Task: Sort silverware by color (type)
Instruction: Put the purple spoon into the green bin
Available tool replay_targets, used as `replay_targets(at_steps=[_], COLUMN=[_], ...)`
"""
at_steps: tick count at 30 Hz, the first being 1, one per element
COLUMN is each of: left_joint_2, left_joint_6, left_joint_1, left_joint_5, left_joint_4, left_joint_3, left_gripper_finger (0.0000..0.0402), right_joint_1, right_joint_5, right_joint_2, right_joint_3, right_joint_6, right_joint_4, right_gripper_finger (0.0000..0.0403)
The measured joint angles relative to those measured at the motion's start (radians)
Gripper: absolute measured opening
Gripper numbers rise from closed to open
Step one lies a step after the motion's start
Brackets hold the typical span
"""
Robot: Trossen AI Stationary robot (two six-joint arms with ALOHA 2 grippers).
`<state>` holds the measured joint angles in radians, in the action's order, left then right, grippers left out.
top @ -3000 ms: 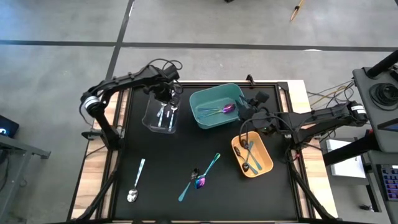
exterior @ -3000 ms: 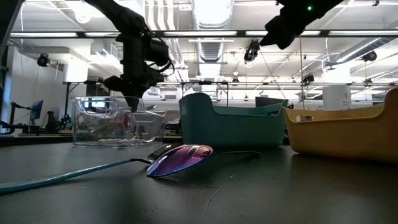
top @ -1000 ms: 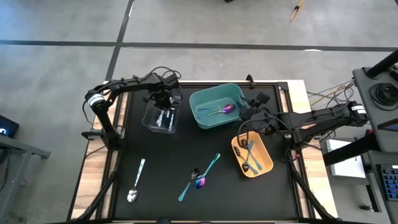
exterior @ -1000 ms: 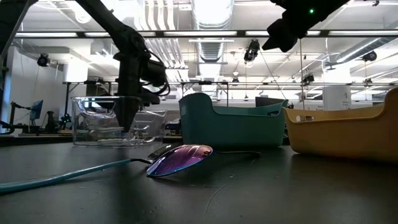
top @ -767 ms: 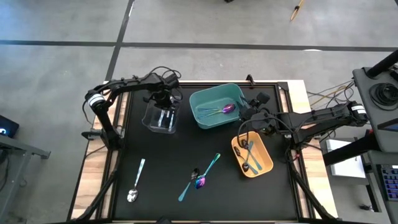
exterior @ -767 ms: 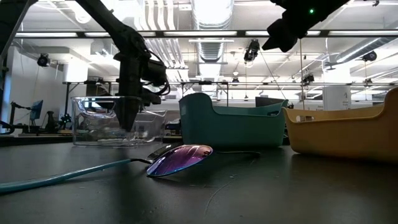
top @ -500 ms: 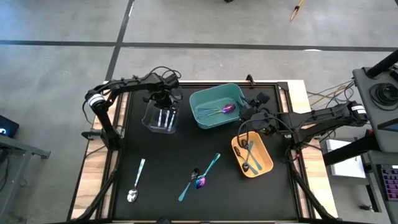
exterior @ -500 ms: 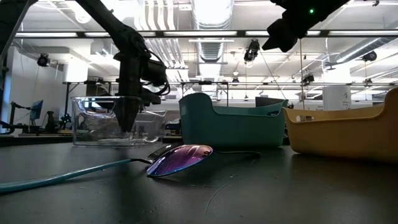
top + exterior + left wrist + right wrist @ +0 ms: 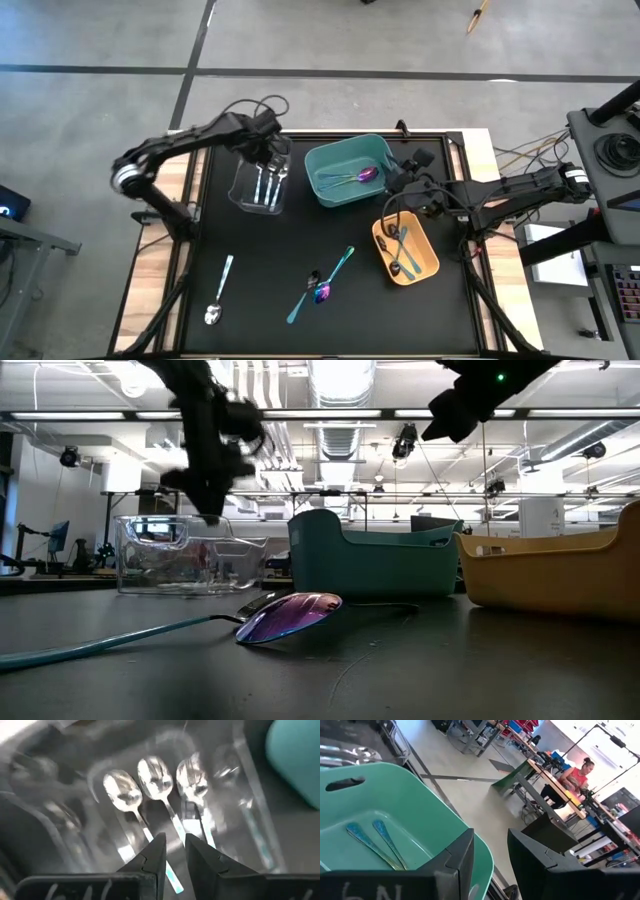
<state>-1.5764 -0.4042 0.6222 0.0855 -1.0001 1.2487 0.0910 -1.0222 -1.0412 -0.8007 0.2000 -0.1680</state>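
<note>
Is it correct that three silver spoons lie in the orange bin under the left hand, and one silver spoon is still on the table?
Not quite. The three silver spoons lie in the clear bin, not the orange one; the left wrist view shows them through its clear walls below the left hand. The rest holds: one silver spoon is on the table in the high view.

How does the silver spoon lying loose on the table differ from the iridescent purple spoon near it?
The silver spoon has a shiny metal bowl and a pale teal handle and lies alone near the table's left edge. The iridescent purple spoon has a purple-blue bowl and lies mid-table beside a dark spoon with a teal handle. Both lie flat on the table, not yet in any bin.
</note>
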Motion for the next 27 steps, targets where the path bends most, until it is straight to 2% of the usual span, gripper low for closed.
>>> replay_targets(at_steps=[4, 9, 16, 20, 25, 27], left_joint_2=[0.136, 0.289, 0.421, 0.457, 0.466, 0.464], left_joint_6=[0.000, -0.061, -0.105, -0.071, 0.011, 0.077], left_joint_1=[-0.091, -0.285, -0.587, -0.739, -0.859, -0.872], left_joint_5=[0.077, 0.180, 0.332, 0.456, 0.576, 0.584], left_joint_4=[0.005, 0.060, 0.213, 0.337, 0.510, 0.595], left_joint_3=[-0.036, -0.131, -0.281, -0.382, -0.503, -0.538], left_gripper_finger=[0.0055, 0.0055, 0.0055, 0.0055, 0.0055, 0.0055], right_joint_1=[0.000, 0.000, 0.000, 0.000, 0.003, 0.003], right_joint_5=[0.002, 0.057, 0.294, 0.435, 0.567, 0.586], right_joint_2=[0.000, 0.000, 0.000, -0.002, -0.039, -0.069], right_joint_3=[-0.014, -0.025, -0.025, -0.026, -0.023, -0.022], right_joint_6=[-0.028, -0.052, -0.054, -0.151, -0.266, -0.287], right_joint_4=[0.002, 0.016, 0.108, 0.134, 0.132, 0.155], right_gripper_finger=[0.0109, 0.0109, 0.0109, 0.0109, 0.0109, 0.0109])
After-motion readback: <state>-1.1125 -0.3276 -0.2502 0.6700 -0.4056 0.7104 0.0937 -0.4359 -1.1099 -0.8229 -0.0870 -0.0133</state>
